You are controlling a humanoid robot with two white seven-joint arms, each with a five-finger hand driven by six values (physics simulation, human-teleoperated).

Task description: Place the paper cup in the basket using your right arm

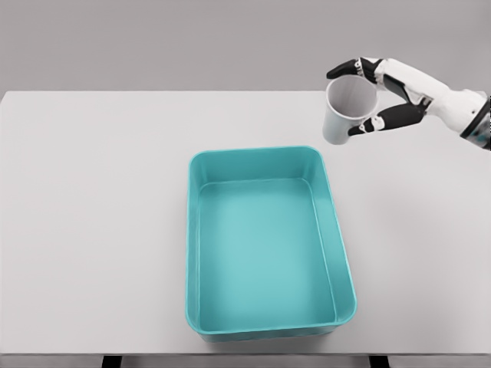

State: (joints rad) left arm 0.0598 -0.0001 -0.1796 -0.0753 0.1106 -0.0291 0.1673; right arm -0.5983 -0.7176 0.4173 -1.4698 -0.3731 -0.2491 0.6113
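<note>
Right hand: we see it come in from the right edge of the head view on a white arm, raised over the far right part of the table, clamped on the paper cup
Fingers: we see dark fingertips curled round the cup's side near its rim, with one dark digit lying along the top of the rim at the upper left
Paper cup: we find it white, held off the table, tilted so that its open mouth faces up and toward the camera; its grey inside shows, and its base points down and to the left
Cup against basket: we place the cup beyond the basket's far right corner, outside its walls, apart from the rim
Basket: we see a teal rectangular tub with rounded corners standing on the table at the middle of the view, its long sides running away from the camera, nothing lying inside it
Table: we see a plain white top bearing the basket, its near edge along the bottom of the view
Background: we see a flat grey wall behind the table's far edge
</note>
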